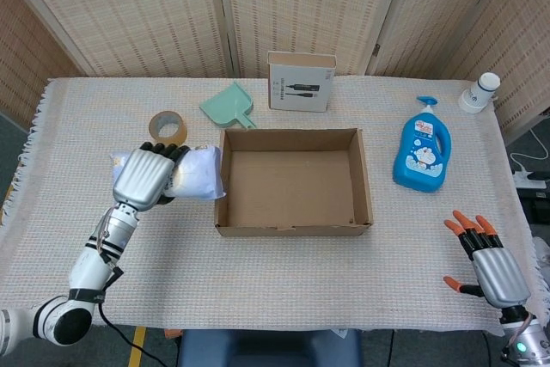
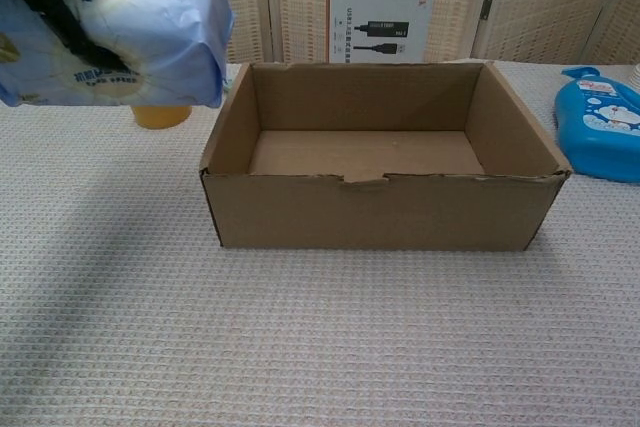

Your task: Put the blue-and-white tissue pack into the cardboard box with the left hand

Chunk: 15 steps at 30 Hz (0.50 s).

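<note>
My left hand (image 1: pixel 148 175) grips the blue-and-white tissue pack (image 1: pixel 196 174) and holds it in the air just left of the open cardboard box (image 1: pixel 293 182). In the chest view the tissue pack (image 2: pixel 130 39) hangs high at the upper left, above the level of the cardboard box's (image 2: pixel 380 209) left wall, with dark fingers (image 2: pixel 62 7) wrapped over it. The box is empty inside. My right hand (image 1: pixel 487 265) hovers near the table's front right corner with its fingers spread and nothing in it.
A roll of brown tape (image 1: pixel 165 126) lies behind my left hand. A green dustpan (image 1: pixel 230 107) and a white product box (image 1: pixel 301 82) stand behind the cardboard box. A blue bottle (image 1: pixel 423 146) lies to its right, a white jar (image 1: pixel 479 92) at far right.
</note>
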### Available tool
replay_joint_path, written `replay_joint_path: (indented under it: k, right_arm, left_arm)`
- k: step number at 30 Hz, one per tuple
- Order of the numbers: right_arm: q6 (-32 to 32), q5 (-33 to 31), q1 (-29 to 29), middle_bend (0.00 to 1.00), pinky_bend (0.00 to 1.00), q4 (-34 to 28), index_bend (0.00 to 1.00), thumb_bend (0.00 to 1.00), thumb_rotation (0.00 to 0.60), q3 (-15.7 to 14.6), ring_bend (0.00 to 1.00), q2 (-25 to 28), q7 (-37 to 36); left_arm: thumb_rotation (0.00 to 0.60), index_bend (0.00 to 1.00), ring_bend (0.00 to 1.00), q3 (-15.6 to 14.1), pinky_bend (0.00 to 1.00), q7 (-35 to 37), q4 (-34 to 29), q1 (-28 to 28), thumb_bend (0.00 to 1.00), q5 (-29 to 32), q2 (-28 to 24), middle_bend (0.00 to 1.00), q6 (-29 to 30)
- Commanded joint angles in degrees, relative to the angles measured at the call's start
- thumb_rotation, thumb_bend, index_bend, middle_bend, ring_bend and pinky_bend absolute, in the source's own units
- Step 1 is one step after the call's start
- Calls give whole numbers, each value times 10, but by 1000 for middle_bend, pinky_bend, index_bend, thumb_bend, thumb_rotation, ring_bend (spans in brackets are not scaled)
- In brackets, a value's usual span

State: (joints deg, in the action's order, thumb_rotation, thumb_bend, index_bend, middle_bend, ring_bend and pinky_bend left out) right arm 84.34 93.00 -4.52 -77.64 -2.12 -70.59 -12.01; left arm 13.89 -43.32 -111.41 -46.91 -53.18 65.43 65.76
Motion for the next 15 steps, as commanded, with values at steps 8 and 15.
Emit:
replay_joint_path:
  k: [8, 15]
  right_arm:
    - [0, -10, 2, 0, 0, 21, 123, 0, 600, 4, 0, -1, -31]
    - [4, -17, 5, 0, 0, 29, 123, 0, 600, 9, 0, 3, -47]
  left_arm:
    - [600, 589, 573, 59, 655, -20, 32, -88, 274, -1, 144, 685, 45]
    - [600, 591, 573, 79, 660, -42, 88, -150, 274, 2, 235, 685, 42]
